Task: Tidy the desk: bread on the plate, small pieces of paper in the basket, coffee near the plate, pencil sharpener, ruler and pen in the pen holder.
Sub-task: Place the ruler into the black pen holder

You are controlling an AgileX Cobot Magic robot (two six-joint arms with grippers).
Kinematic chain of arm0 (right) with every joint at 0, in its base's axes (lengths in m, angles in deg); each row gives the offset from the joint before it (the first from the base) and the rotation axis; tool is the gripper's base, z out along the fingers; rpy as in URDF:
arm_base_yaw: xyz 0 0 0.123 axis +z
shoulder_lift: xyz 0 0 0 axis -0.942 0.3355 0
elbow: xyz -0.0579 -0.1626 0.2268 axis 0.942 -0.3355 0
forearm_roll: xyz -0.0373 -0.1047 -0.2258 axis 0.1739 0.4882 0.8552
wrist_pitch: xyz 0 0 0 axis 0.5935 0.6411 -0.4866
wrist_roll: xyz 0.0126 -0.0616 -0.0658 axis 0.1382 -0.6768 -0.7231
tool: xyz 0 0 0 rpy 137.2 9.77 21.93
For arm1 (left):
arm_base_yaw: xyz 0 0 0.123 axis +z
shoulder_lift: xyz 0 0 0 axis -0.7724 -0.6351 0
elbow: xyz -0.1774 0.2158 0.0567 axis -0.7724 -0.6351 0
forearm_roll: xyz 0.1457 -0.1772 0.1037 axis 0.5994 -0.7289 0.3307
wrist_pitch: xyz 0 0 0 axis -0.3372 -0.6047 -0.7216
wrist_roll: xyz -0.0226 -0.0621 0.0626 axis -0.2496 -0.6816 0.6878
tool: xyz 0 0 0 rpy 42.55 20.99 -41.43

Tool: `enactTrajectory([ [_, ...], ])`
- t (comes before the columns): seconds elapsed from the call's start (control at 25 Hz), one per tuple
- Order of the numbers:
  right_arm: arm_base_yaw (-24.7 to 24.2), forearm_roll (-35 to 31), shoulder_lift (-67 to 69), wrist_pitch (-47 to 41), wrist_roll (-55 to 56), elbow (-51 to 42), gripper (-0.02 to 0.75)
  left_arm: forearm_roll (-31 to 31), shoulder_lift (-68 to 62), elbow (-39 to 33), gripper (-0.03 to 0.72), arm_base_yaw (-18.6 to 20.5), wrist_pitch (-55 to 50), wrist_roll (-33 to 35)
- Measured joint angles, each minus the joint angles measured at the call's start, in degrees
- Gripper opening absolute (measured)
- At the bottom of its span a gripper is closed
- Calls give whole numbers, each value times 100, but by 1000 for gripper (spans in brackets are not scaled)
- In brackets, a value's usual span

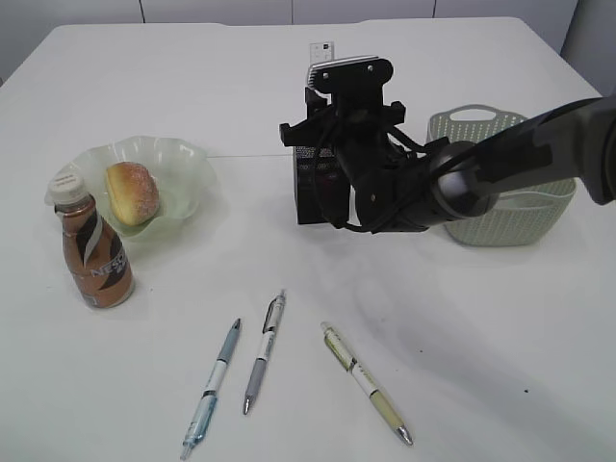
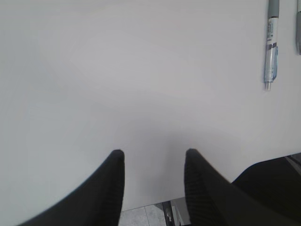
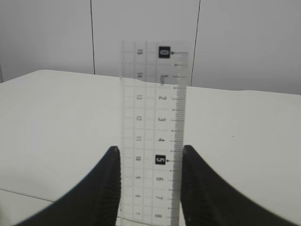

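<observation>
The right arm (image 1: 500, 159) is reaching across the middle of the desk (image 1: 462, 366), blocking access to the pen holder (image 1: 313, 188) from the right and from above. The basket (image 1: 505, 178) is standing just behind that arm. Three pens (image 1: 265, 351) are lying across the front centre. The plate (image 1: 188, 159) and coffee (image 1: 91, 252) are occupying the left. The front right is lying bare.
</observation>
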Motion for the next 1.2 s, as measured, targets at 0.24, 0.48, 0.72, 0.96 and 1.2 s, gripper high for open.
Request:
enactTrajectory([
  [0.24, 0, -219, 0, 0, 172, 0, 340, 0, 0, 0, 307, 0, -10, 0],
  [0.48, 0, -373, 0, 0, 279, 0, 396, 0, 0, 0, 307, 0, -56, 0],
  [0.72, 0, -363, -12, 0, 239, 0, 396, 28, 0, 0, 307, 0, -57, 0],
  [0.96, 0, -363, -438, -687, 145, 0, 396, 41, 0, 0, 307, 0, -67, 0],
  [1.2, 0, -352, -1198, -2546, 43, 0, 391, 5, 0, 0, 307, 0, 29, 0],
])
